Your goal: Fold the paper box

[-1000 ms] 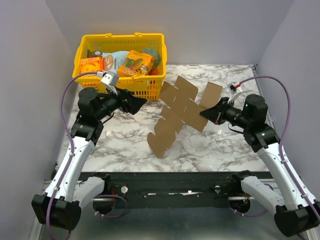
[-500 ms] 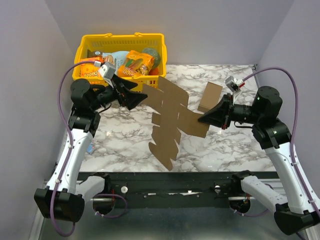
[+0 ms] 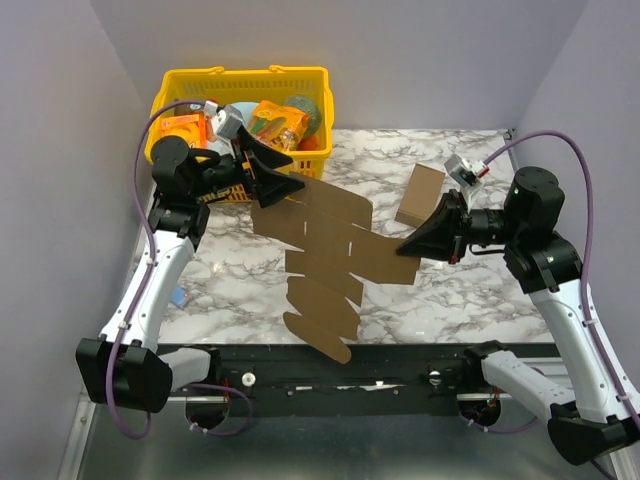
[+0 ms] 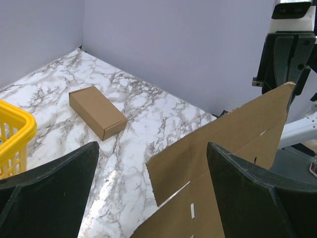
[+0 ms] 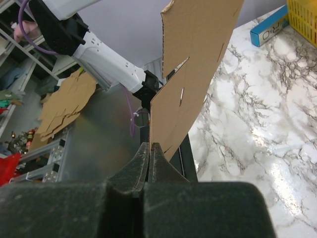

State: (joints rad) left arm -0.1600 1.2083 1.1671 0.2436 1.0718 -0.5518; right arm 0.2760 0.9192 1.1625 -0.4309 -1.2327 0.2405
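From above, the paper box [image 3: 325,255] is a flat, many-flapped brown sheet held in the air, tilted over the near part of the table [image 3: 460,290], with its lowest flaps reaching out past the table's front edge. The right pincer [image 3: 405,243] is clamped tight on one side edge and is the only thing carrying it, while the left pincer [image 3: 285,186] stands spread as wide as it goes at the sheet's far left corner, gripping nothing. A sheet this thin, pinched at a single spot, is likely to sag or swivel about that spot, and the overhanging flaps could catch on the frame below if it is lowered or drawn back. The longer brown carton [image 3: 420,195] lies just behind the right arm and the yellow basket [image 3: 240,72] close behind the left, so a broad swing of either arm might knock them. In the left wrist view a corner of the sheet juts into the gap between the two dark fingers [image 4: 49,188], close to the one on the right; whether it touches that finger I cannot tell. Closing from here might catch only the corner tip, crush a flap off its crease, or push the sheet sideways and twist it out of the other grip. The right wrist view shows the shut jaws biting just the bottom rim of the sheet, which rises tall above them; so shallow a hold could slip under any tug from the left.
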